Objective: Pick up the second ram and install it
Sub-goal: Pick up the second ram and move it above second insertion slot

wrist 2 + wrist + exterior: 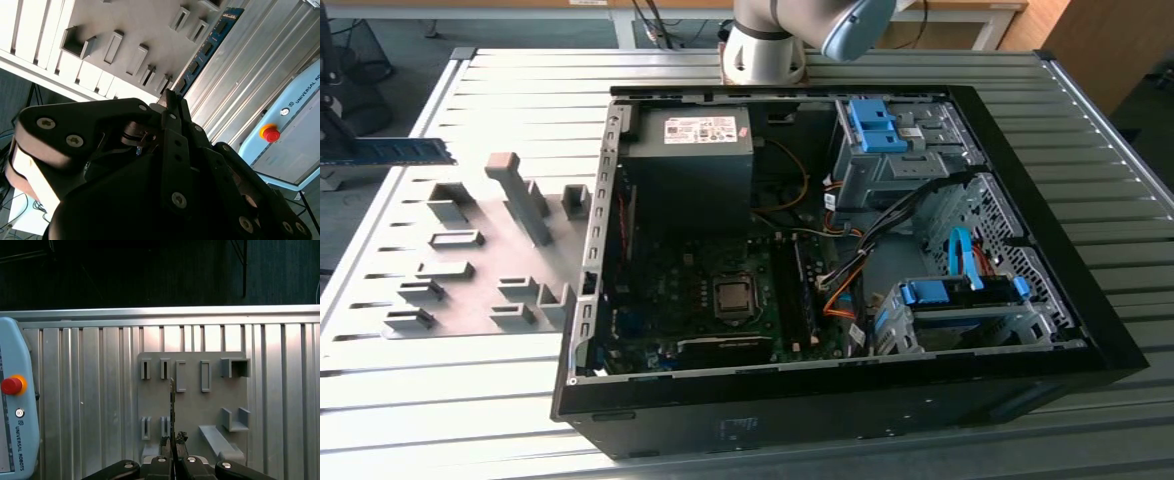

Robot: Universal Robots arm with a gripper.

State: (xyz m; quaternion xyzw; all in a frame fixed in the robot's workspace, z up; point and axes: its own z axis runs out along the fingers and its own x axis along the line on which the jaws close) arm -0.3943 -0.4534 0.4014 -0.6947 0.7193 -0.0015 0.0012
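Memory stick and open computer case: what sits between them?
In the exterior view, a grey plate of holder blocks lies between the memory stick and the computer case.

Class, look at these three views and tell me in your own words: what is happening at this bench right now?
A robot arm's pincer is shut on the second ram, a thin blue memory stick, and holds it in the air above the grey holder plate, clear of its slots. The open computer case lies on the table beside the plate; the stick is not yet in it.
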